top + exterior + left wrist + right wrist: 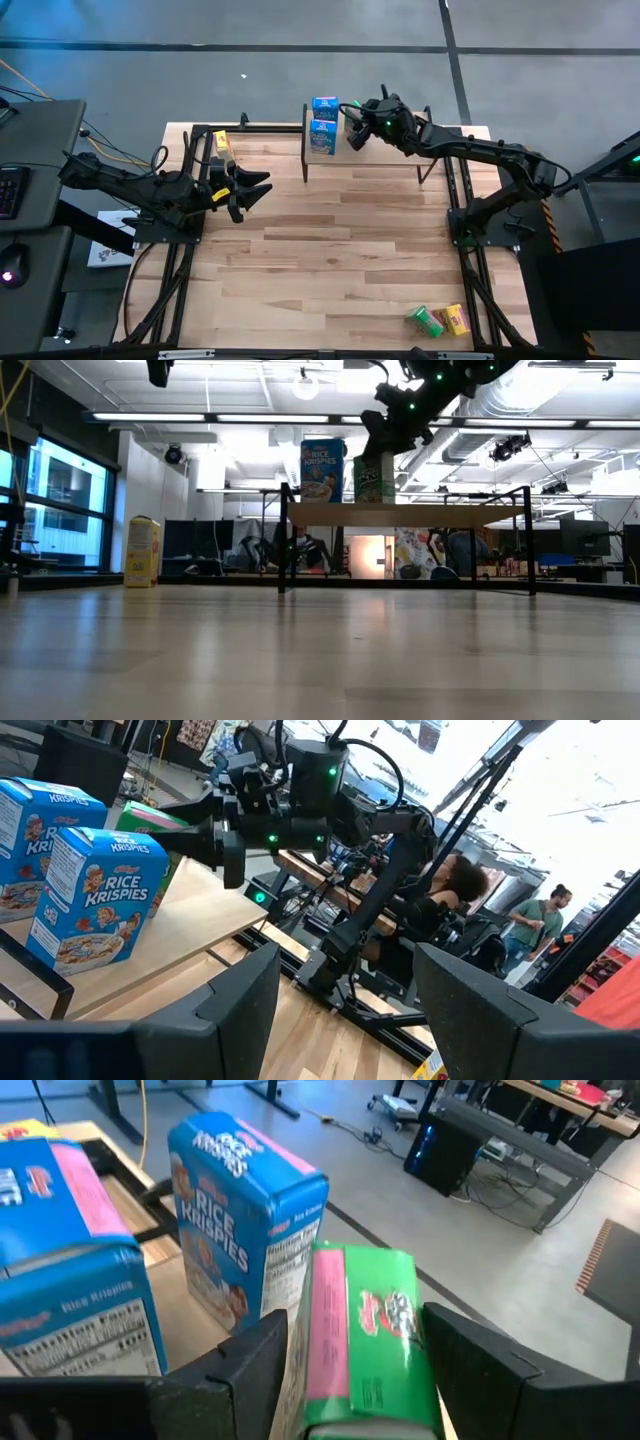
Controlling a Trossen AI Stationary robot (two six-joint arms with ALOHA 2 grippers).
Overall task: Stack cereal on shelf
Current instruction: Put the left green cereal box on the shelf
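Observation:
My right gripper [360, 1380] is at the far edge over the shelf [380, 158], part open around a green cereal box [365, 1330]. In the low view that box [372, 478] stands upright on the shelf board [450, 515], right of a blue box [322, 470]. Two blue boxes [324, 105] [323, 131] stand on the shelf's left end. A yellow box [221, 142] stands on the table by the far left corner. Another green box [424, 320] and a yellow one [456, 319] lie near the near right edge. My left gripper [255, 187] hangs open over the table's left side. My right gripper has the green box between its two fingers [255, 1370], one on each opposite side near the box's upper end [320, 1350]. It comes slanting down from the table's right. The box is upright with its bottom [372, 499] at the shelf board.
The shelf board to the right of the green box is bare [400, 160]. Black arm frames run along the table's left [190, 190] and right [465, 210]. People sit beyond the table in the room [455, 885].

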